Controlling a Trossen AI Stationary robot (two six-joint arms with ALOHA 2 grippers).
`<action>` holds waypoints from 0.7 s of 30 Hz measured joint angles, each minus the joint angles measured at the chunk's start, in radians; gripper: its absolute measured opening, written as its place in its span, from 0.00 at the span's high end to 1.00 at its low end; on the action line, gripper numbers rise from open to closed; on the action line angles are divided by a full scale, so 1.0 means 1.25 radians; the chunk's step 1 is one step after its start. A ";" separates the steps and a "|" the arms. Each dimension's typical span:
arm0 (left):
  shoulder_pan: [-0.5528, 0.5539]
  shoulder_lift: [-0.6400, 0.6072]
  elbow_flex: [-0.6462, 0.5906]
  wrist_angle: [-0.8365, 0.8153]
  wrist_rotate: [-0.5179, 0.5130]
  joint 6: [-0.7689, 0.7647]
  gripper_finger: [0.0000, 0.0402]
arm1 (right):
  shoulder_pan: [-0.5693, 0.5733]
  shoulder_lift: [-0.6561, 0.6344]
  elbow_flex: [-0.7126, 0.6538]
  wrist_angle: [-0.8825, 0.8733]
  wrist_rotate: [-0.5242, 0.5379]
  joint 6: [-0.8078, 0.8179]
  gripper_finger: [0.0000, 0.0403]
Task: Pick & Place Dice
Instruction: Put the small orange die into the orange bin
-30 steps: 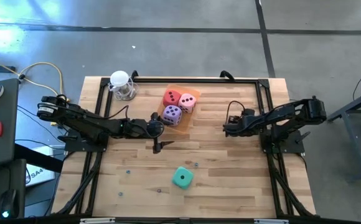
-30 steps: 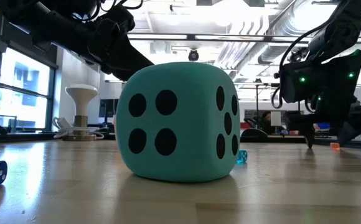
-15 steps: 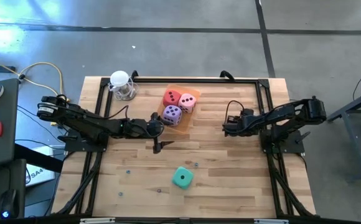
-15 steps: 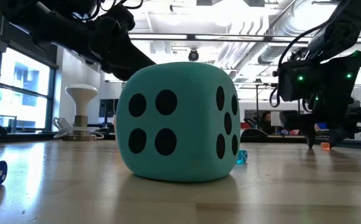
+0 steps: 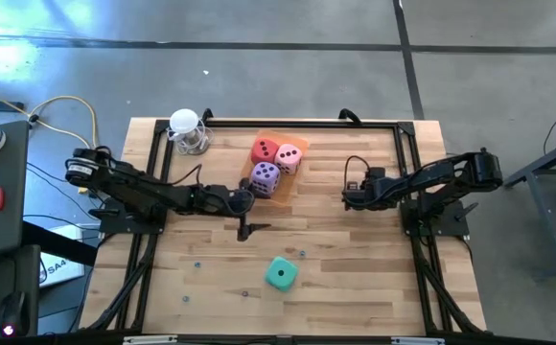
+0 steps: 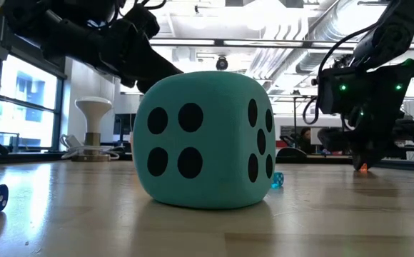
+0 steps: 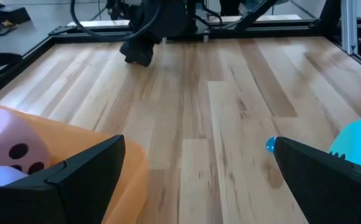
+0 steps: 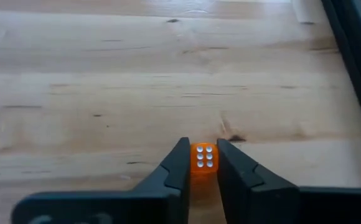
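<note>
While the pale planked wooden counter (image 5: 355, 278) carries the big soft teal-green die (image 5: 280, 274) near its front and the red, pink and purple soft dice (image 5: 276, 160) sit in the translucent orange tray (image 5: 285, 185), my right gripper (image 8: 199, 163) is down on the boards with a tiny translucent orange die (image 8: 203, 156) pinched between its fingertips. I judge this to be the grasp step, so next I should lift straight up without loosening. My left gripper (image 5: 243, 226) hangs wide open just beside the tray.
</note>
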 joint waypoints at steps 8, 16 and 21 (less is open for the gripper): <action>-0.001 0.002 0.000 0.002 0.000 -0.012 0.00 | 0.067 -0.021 0.029 0.013 0.001 -0.058 0.90; -0.002 0.002 0.000 0.015 -0.002 0.001 0.00 | 0.167 -0.064 0.154 0.303 0.073 -0.380 0.90; -0.003 0.002 0.000 0.023 -0.005 0.030 0.00 | 0.144 -0.039 0.164 0.645 0.003 -0.655 0.90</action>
